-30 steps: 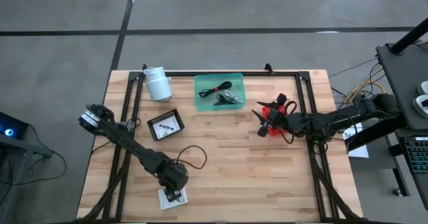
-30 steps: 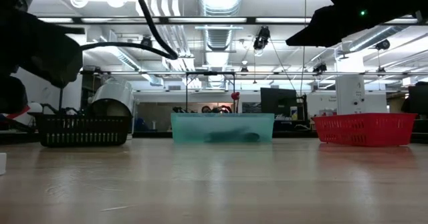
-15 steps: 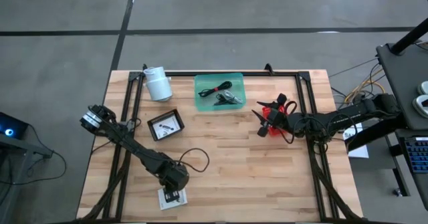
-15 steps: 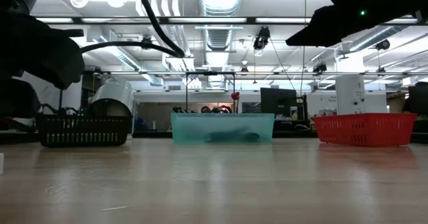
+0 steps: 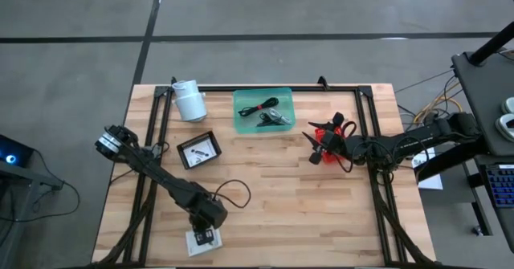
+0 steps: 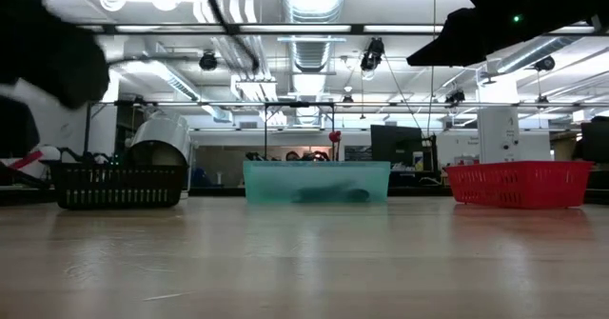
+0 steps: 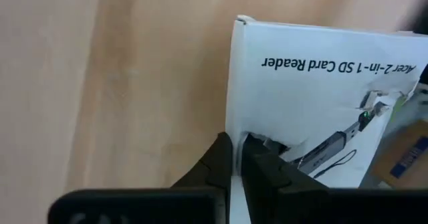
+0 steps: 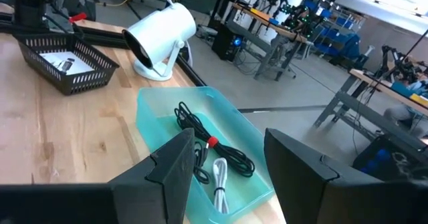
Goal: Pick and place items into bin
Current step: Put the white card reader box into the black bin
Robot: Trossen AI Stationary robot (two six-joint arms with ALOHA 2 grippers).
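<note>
A flat white packet (image 7: 321, 103) with black print lies near the table's front left (image 5: 197, 242), and my left gripper (image 7: 235, 154) is shut on it from above (image 5: 206, 232). My right gripper (image 5: 315, 148) hangs open and holds nothing, beside the red bin (image 5: 332, 130) at the right. In its wrist view its fingers (image 8: 231, 177) frame the teal bin (image 8: 154, 110). That bin holds a black cable (image 8: 207, 144) and a white cord (image 8: 219, 184). Another white packet (image 5: 198, 150) lies in the black basket (image 5: 210, 138). My left gripper pinches the packet's edge (image 7: 231, 127) between its two fingers, beside a torn spot in the packet's face. One finger lies over the printed face and the other outside the edge. The fingers come from above. Whether the packet is clear of the table I cannot tell.
A white cylindrical lamp (image 5: 190, 100) stands at the far left beside the teal bin (image 5: 241, 118). A black frame runs along the table's far edge and both sides. Bare wood lies in the middle of the table. The room beyond shows shelves and desks.
My left gripper has shut on the white packet's edge. The packet has shifted a little toward the table's near left corner with it. My right arm has kept still.
</note>
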